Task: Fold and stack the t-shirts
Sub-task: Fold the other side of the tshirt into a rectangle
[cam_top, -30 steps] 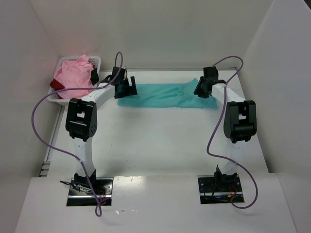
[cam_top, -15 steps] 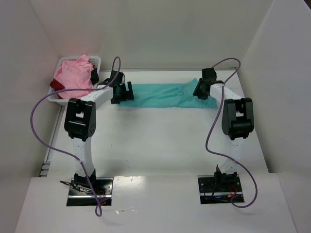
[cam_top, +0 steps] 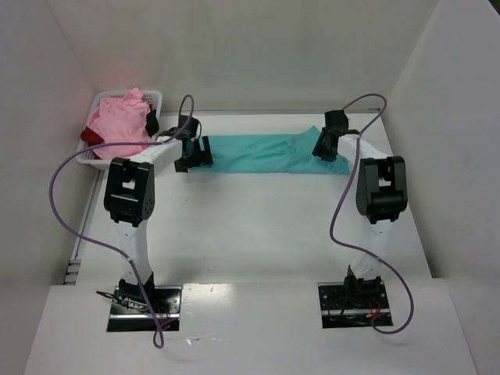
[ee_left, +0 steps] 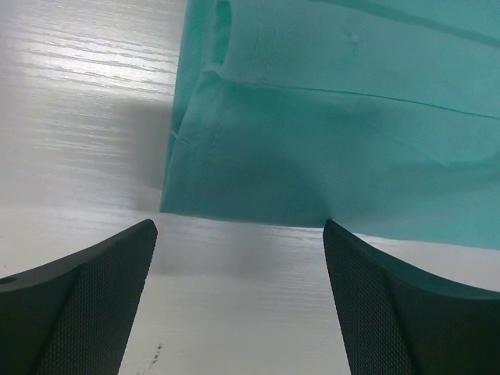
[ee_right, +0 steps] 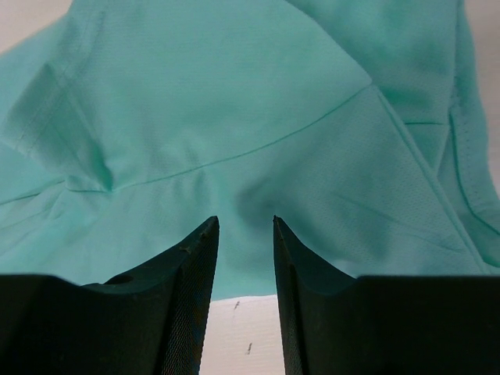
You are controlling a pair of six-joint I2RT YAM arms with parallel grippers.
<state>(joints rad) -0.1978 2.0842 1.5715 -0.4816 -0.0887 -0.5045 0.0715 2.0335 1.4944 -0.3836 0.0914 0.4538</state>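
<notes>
- While the teal t-shirt point(cam_top: 269, 154) lies in a flat strip across the far desk point(cam_top: 258, 226), the left pincer point(ee_left: 238, 234) is spread wide beside its left end.
- Right pincer point(ee_right: 244, 226): narrow gap, pinching nothing, at the shirt's right end.
- Pink t-shirt point(cam_top: 117, 121) heaped in the basket point(cam_top: 154, 97).

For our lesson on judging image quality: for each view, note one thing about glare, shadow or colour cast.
Top external: the left wall looks plain grey, with no colour cast. Left wrist: glare streaks the table; a soft shadow edges the teal t-shirt. Right wrist: even light, weave sharp, faint shade in the folds.
</notes>
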